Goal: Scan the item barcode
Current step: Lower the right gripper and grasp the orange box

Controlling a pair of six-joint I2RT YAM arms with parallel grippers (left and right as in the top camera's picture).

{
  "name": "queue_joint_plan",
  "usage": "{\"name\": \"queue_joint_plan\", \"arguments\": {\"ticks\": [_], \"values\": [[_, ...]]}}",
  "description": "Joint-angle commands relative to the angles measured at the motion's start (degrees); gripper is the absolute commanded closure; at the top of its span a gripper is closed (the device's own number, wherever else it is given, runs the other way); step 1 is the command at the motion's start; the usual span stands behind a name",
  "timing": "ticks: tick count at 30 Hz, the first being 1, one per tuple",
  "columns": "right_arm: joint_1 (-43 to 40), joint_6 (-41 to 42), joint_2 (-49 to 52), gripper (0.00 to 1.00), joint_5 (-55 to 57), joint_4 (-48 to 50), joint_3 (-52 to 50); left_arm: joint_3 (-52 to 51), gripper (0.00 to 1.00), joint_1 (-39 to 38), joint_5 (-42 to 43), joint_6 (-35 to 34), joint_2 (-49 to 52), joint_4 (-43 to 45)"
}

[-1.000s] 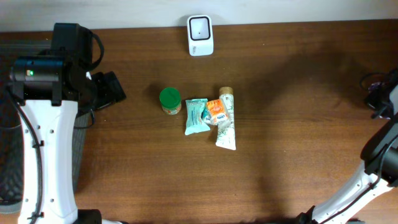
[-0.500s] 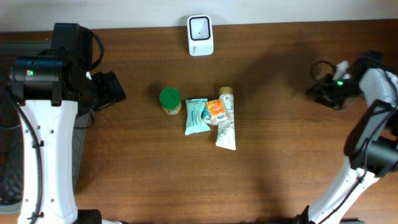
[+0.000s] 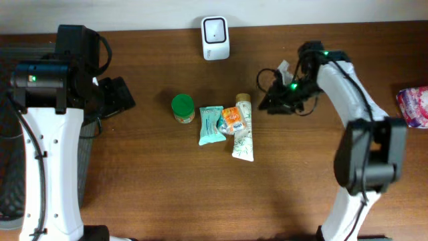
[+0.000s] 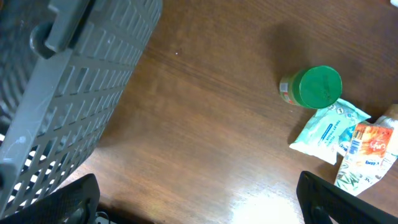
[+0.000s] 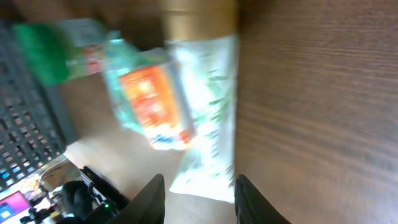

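The right pincer point(image 3: 273, 102) has travelled in the last second from the 3 o'clock edge of the bench point(image 3: 134, 187) to a place just beside the heap of items in the middle, at about 2 o'clock from it. Its jaws, which were together at the start, now stand a little apart with nothing between them. In the right wrist view the pincer point(image 5: 200, 186) looks down on the tube point(image 5: 205, 124) and the orange packet point(image 5: 152, 102) that lies partly on it. So no item is picked yet. The tube point(image 3: 243, 130), the orange packet point(image 3: 233, 120), the teal pouch point(image 3: 211, 124) and the green-lidded jar point(image 3: 182, 106) have not moved. The scanner point(image 3: 215, 29) waits at 12 o'clock, well apart from them. I judge that the approach is nearly finished and the grasp comes next, probably on the tube or the packet. The left pincer point(image 4: 202, 205) stays wide apart at 9 o'clock, holding nothing.
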Motion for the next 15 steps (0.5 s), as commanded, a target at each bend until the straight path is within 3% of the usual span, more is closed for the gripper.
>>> {"name": "queue_joint_plan", "arguments": {"ticks": [1, 4, 5, 6, 11, 15], "values": [[3.23, -0.61, -7.96, 0.67, 2.93, -0.68, 0.28, 0.63, 0.01, 0.22, -0.02, -0.72, -0.92, -0.09], [9.07, -0.59, -7.72, 0.61, 10.84, -0.63, 0.11, 0.63, 0.01, 0.22, 0.00, -0.72, -0.92, -0.09], [11.78, -0.59, -6.64, 0.39, 12.76, -0.31, 0.07, 0.63, 0.01, 0.22, 0.00, -0.72, -0.92, -0.09], [13.29, -0.55, -6.12, 0.27, 13.18, 0.37, -0.09, 0.63, 0.01, 0.22, 0.00, -0.72, -0.92, -0.09], [21.44, 3.65, -5.33, 0.21, 15.32, 8.39, -0.48, 0.63, 0.01, 0.22, 0.00, -0.72, -0.92, -0.09], [25.42, 7.23, -5.27, 0.20, 30.58, 9.29, -0.55, 0.63, 0.01, 0.22, 0.00, -0.72, -0.92, -0.09]]}}
